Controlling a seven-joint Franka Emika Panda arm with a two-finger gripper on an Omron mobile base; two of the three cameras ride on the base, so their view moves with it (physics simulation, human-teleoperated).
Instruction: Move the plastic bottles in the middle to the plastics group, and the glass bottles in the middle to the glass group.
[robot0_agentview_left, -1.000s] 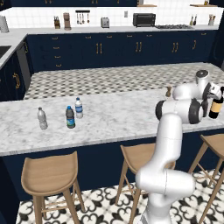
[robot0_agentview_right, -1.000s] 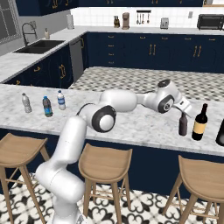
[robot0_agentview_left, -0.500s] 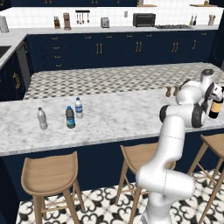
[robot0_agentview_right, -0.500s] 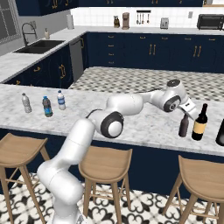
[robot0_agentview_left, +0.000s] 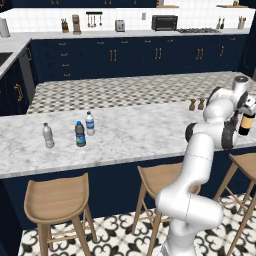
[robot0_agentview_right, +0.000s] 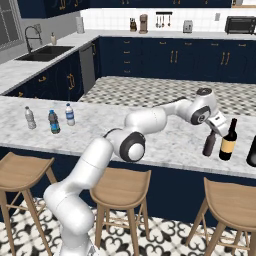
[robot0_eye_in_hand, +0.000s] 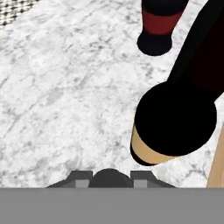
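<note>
Two-finger gripper: we read the jaws as drawn nearly together on the neck of the slim dark-brown long-necked glass bottle; in the hand view a dark rounded top sits between the tips.
Task thing: that bottle is tilted over the white marbled counter, just beside the black wine-style glass bottle with the tan-yellow label.
Destination: the large dark glass bottles stand near, at the right on the same counter.
Risk, neighbour: lifting or swinging sideways could knock the wine-style bottle over, because the two are so close.
Risk, grip: a hold high on a narrow neck may let the body swing or slip, we judge.
Risk, far end: the short smoky plastic bottle with the blue-teal label waits well apart, between the two small clear plastic water bottles.
Right base view: shows the grip on the neck from the side.
Left base view: shows the small brown shakers or mills.
Hand view: shows a black red-banded bottle beyond.
</note>
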